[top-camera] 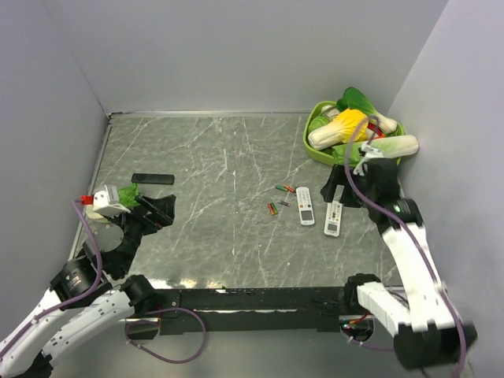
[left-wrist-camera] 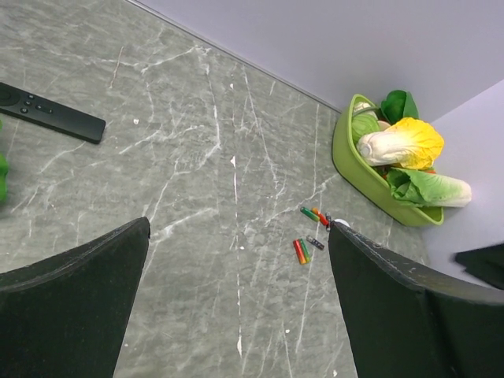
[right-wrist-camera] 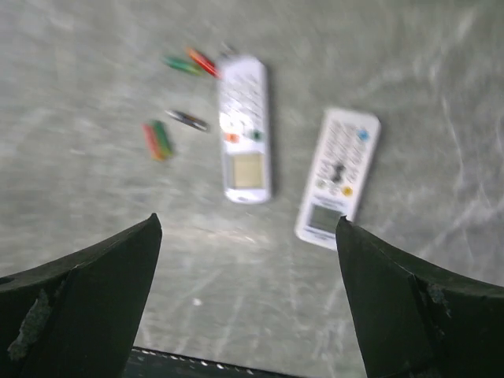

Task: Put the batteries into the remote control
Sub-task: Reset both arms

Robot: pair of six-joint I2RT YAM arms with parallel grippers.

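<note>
Hovering near batteries (right-wrist-camera: 160, 139): right end effector (right-wrist-camera: 248, 224), spread.

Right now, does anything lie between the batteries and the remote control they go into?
Yes. The other white remote lies flat between the batteries and the remote control, right beside it. Nothing else visible intervenes.

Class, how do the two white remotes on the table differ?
The left white remote lies straight beside the batteries; the right white remote is tilted and farther from them. The left one shows orange and green buttons, the right one blue and yellow. Both lie face up, screens at the near end.
</note>
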